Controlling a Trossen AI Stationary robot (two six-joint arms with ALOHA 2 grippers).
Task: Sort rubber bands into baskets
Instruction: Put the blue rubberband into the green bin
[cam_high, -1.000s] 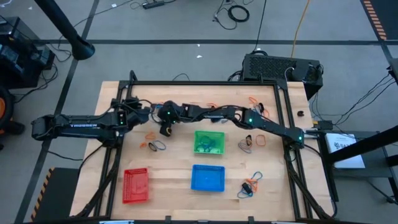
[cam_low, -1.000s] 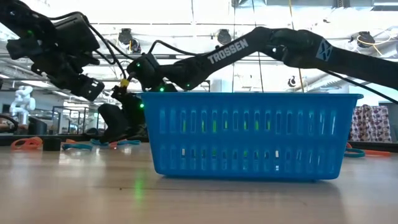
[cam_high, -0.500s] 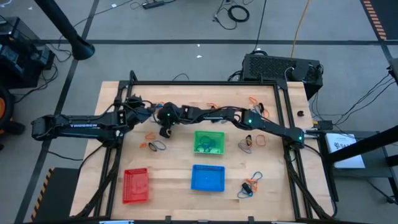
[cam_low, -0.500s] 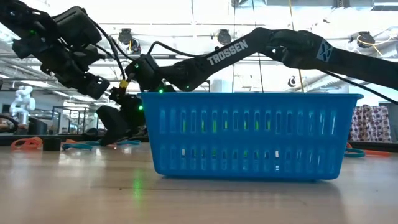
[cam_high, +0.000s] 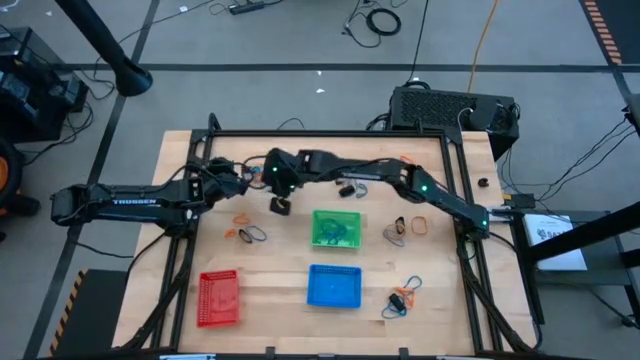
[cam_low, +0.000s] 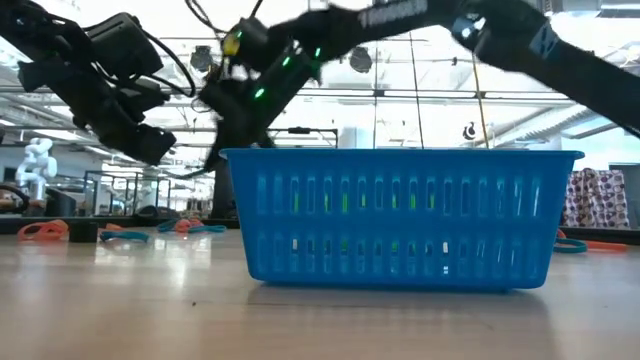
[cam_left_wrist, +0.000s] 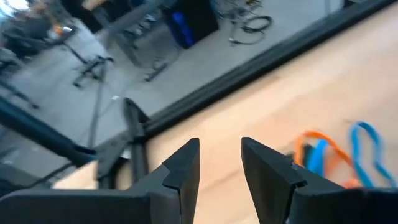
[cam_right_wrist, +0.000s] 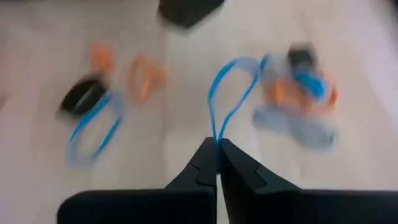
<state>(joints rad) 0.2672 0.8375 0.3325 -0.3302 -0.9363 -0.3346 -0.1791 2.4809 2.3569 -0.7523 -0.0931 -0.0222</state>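
Note:
My right gripper (cam_right_wrist: 217, 144) hangs over the far-left part of the table (cam_high: 280, 205), shut on a blue rubber band (cam_right_wrist: 231, 87). More rubber bands lie on the wood beneath it: an orange, black and blue group (cam_right_wrist: 99, 106) and a blue and orange cluster (cam_right_wrist: 301, 93). My left gripper (cam_left_wrist: 221, 155) is open and holds nothing, just left of the right one (cam_high: 225, 185), with orange and blue bands (cam_left_wrist: 329, 155) on the table beyond it. The green basket (cam_high: 336, 228), blue basket (cam_high: 333, 285) and red basket (cam_high: 219, 297) stand on the table nearer the front. My right gripper pinches one end of the blue band's loop (cam_right_wrist: 217, 137) between its two fingertips, which slant down from the table's right side. The band hangs from them as a long narrow loop. Whether its lower end is clear of the table I cannot tell.
Other rubber band groups lie left of the green basket (cam_high: 248, 232), right of it (cam_high: 410, 226), right of the blue basket (cam_high: 403, 295) and near the far edge (cam_high: 405, 160). A black frame (cam_high: 330, 135) borders the table. In the low view the blue basket (cam_low: 400, 215) fills the foreground.
My right gripper has shut on the blue band at the table and then risen quickly, tipping its wrist, so the band is drawn up with it. My left gripper has kept its place and only turned a little.

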